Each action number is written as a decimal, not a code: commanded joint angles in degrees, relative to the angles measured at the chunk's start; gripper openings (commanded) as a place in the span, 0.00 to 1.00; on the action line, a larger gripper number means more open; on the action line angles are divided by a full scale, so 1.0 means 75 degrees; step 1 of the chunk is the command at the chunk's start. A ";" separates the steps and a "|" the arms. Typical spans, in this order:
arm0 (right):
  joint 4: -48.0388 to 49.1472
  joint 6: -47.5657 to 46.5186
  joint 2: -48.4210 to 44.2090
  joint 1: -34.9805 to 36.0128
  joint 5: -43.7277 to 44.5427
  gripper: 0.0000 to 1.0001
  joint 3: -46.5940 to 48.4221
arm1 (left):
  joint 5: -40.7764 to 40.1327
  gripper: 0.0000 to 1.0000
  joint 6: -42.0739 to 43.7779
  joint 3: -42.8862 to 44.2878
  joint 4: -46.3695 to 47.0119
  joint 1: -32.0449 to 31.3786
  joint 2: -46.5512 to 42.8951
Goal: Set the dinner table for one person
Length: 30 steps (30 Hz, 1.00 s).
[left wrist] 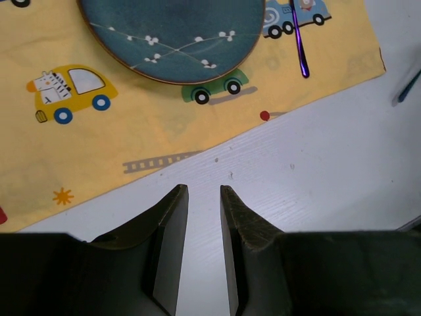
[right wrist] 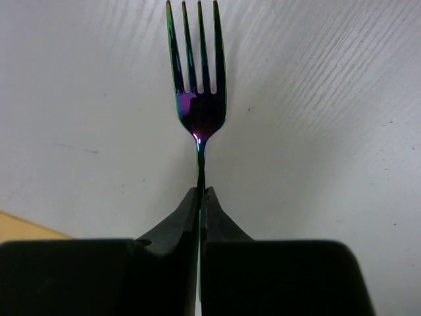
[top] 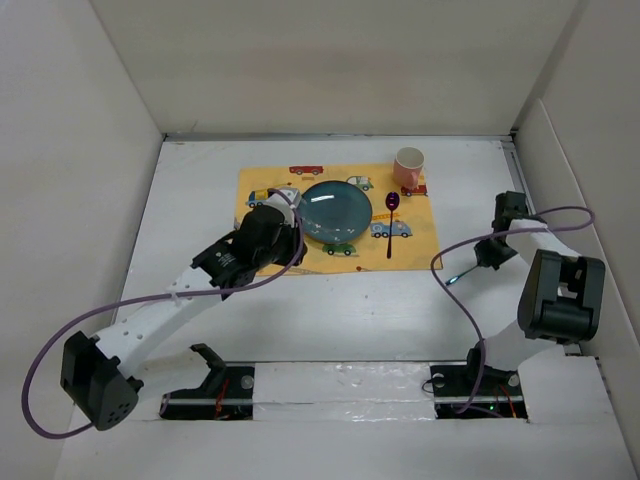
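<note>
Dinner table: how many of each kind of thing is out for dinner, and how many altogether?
Yellow cloth placemat with cartoon cars: 1
Round dark blue plate: 1
Pink cup: 1
Purple metal spoon: 1
Rainbow-shiny metal fork: 1
Total: 5

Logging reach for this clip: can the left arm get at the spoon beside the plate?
Probably yes. The left gripper hovers empty, jaws slightly apart, at the placemat's near edge; the spoon lies right of the plate, with nothing between along that edge.
</note>
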 commanded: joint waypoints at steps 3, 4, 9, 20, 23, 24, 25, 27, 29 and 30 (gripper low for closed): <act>-0.0128 -0.0351 -0.1717 0.0378 -0.0079 0.00 0.1059 | -0.0854 0.24 -0.0172 0.0327 -0.0368 0.0107 -0.0516; -0.0163 -0.0434 -0.1837 0.0727 -0.0208 0.00 0.1572 | -0.0960 0.24 -0.0255 0.0363 -0.0438 0.0107 -0.0552; -0.0748 -0.0786 -0.1652 0.2450 -0.1110 0.00 0.3124 | -0.1675 0.25 -0.0841 0.0795 -0.0895 0.0107 -0.0833; -0.1335 -0.1113 0.2725 0.6436 -0.1941 0.00 0.8475 | -0.2567 0.43 -0.1509 0.1886 -0.1574 0.0107 -0.1853; -0.1627 -0.1196 0.3655 0.7057 -0.1979 0.00 0.9871 | -0.2625 0.43 -0.1615 0.1933 -0.1983 0.0107 -0.1982; -0.1709 -0.1208 0.4180 0.7175 -0.1967 0.00 1.0141 | -0.2625 0.43 -0.1719 0.1992 -0.2113 0.0107 -0.2005; -0.1722 -0.1196 0.4405 0.7362 -0.2002 0.00 1.0573 | -0.2672 0.43 -0.1755 0.1992 -0.2230 0.0107 -0.2040; -0.1629 -0.1091 0.4990 0.7539 -0.2014 0.00 1.0915 | -0.2696 0.43 -0.1826 0.1981 -0.2465 0.0107 -0.2145; -0.1511 -0.0974 0.5367 0.7692 -0.1955 0.00 1.1254 | -0.2731 0.43 -0.1873 0.1969 -0.2582 0.0107 -0.2228; -0.1441 -0.0904 0.5566 0.7796 -0.1943 0.00 1.1396 | -0.2719 0.43 -0.1884 0.1946 -0.2618 0.0107 -0.2263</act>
